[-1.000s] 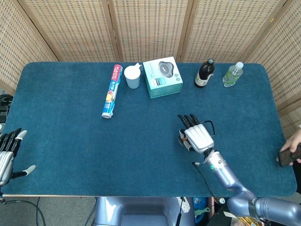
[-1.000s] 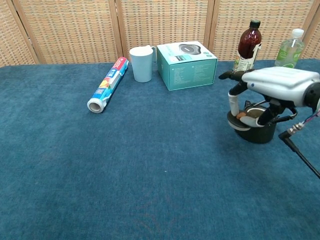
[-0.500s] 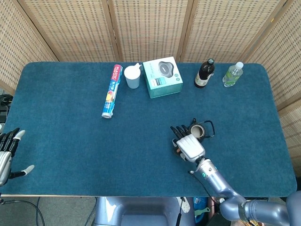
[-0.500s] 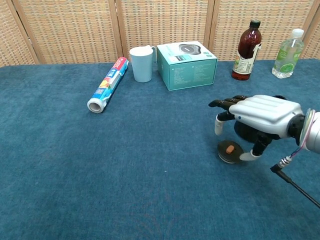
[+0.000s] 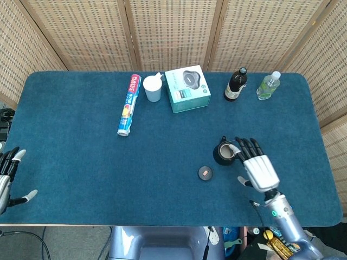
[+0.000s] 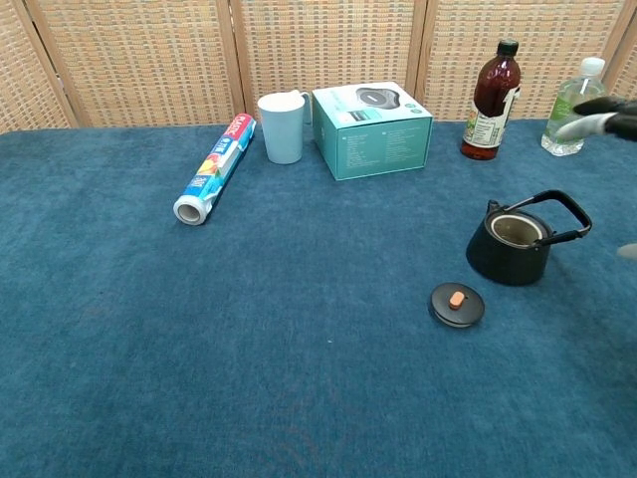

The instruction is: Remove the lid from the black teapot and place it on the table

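Observation:
The black teapot [image 6: 510,249] stands uncovered on the blue table, its handle raised; it also shows in the head view [image 5: 223,154]. Its black lid [image 6: 457,304] with an orange knob lies flat on the cloth just front-left of the pot, seen from above as a small disc [image 5: 205,173]. My right hand [image 5: 258,168] hovers to the right of the teapot, fingers spread, holding nothing; only fingertips [image 6: 594,121] show at the chest view's right edge. My left hand [image 5: 7,177] rests open at the table's far left edge.
Along the back stand a plastic wrap roll [image 5: 128,104], a white cup [image 5: 153,88], a teal box [image 5: 187,88], a dark bottle [image 5: 235,84] and a clear green-label bottle [image 5: 268,85].
My right hand carried the lid off the teapot, set it on the table front-left of the pot, let go and drew back to the right. The left hand barely moved.

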Robot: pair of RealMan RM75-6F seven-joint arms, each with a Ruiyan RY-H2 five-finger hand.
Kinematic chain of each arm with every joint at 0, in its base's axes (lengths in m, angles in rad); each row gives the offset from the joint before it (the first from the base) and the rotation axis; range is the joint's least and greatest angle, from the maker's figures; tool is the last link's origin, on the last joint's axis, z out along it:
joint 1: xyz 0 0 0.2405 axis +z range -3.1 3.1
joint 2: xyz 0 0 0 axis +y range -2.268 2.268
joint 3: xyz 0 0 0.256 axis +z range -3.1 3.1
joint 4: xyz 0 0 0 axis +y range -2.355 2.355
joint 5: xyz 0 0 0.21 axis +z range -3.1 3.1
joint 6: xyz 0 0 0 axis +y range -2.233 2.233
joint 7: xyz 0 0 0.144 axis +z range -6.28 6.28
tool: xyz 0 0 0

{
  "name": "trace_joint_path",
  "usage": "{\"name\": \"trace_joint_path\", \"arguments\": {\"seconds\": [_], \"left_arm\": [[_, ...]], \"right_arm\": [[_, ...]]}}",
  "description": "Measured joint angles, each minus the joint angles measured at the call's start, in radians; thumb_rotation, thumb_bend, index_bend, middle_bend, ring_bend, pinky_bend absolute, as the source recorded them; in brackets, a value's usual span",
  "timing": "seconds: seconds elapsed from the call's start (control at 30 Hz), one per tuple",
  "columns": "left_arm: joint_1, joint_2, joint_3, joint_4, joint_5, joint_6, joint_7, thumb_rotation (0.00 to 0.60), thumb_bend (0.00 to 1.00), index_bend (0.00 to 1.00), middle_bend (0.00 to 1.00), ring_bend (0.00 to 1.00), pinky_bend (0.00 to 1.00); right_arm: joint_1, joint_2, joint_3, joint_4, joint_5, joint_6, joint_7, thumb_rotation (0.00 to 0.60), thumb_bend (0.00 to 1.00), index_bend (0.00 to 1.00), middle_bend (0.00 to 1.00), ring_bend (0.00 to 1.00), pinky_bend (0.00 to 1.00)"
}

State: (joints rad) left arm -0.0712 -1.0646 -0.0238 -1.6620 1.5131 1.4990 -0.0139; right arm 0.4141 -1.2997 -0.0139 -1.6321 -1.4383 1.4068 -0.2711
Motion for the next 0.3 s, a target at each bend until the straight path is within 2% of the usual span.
{"name": "trace_joint_path", "arguments": {"seconds": [0.2, 0.3], "left_arm": [[0.003, -0.004, 0.005, -0.002, 0.013, 0.008, 0.009, 0.6, 0.13, 0.0, 0.0, 0.0, 0.0], [0.006, -0.002, 0.006, -0.003, 0.019, 0.014, 0.006, 0.6, 0.13, 0.0, 0.0, 0.0, 0.0]], "right_arm": [[-0.151, 0.048, -0.042, 0.027, -0.069, 0.174, 0.084, 0.6, 0.0, 0.0, 0.0, 0.0, 0.0], [-0.196, 0.061, -0.05, 0.038, -0.095, 0.216, 0.106, 0.6, 0.0, 0.0, 0.0, 0.0, 0.0]]}}
